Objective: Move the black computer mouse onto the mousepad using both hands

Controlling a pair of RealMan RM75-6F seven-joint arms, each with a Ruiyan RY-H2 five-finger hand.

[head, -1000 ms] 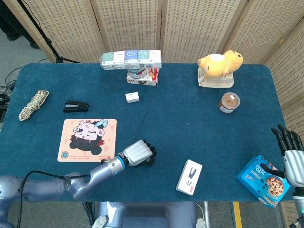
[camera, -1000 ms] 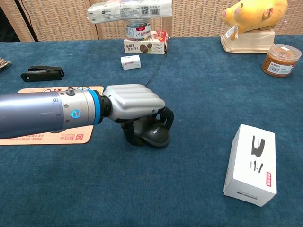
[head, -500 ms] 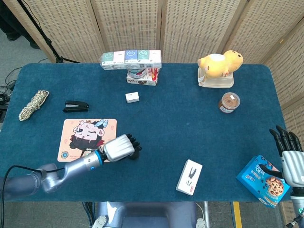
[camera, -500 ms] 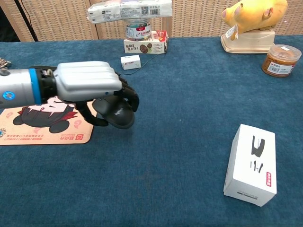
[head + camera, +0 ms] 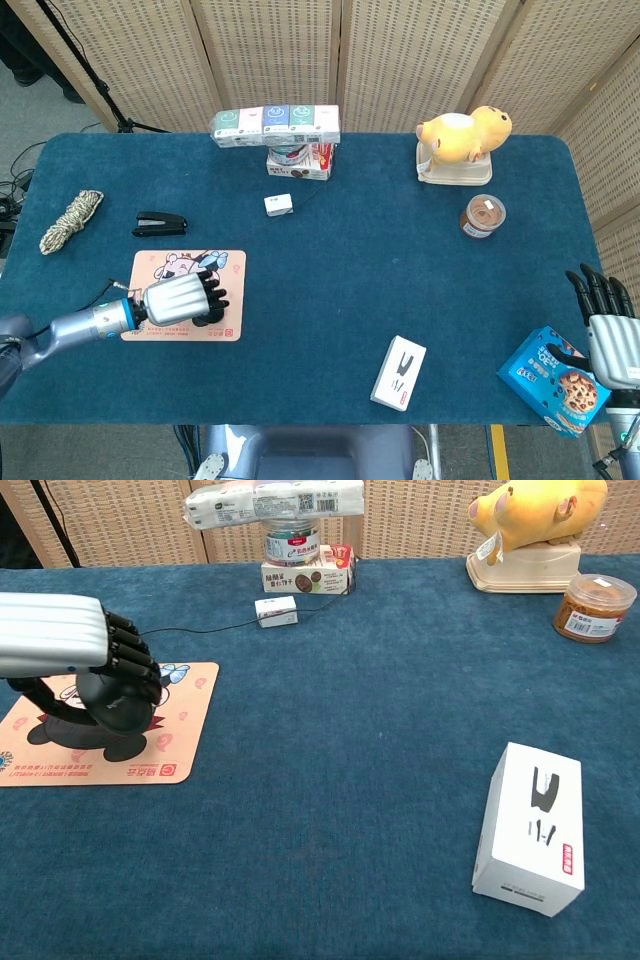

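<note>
Now left hand (image 5: 75, 645) fingers curled round black mouse (image 5: 112, 702), over mousepad (image 5: 185, 735); right hand (image 5: 610, 325) fingers spread, holding nothing.

Our left hand (image 5: 180, 299) grips the black mouse (image 5: 207, 314) over the cartoon mousepad (image 5: 230, 262). Our right hand (image 5: 608, 318) sits with fingers spread beside the blue cookie box (image 5: 553, 378).

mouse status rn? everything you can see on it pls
The black computer mouse is a rounded, matte, plastic-looking shell, mostly covered by the left hand, whose dark fingers curl over its top. It is over the mousepad, above the cartoon print; whether it rests on it or hangs just above, I cannot tell. A thin black cable trails from it toward the boxes at the back. Buttons and wheel are hidden.
</note>
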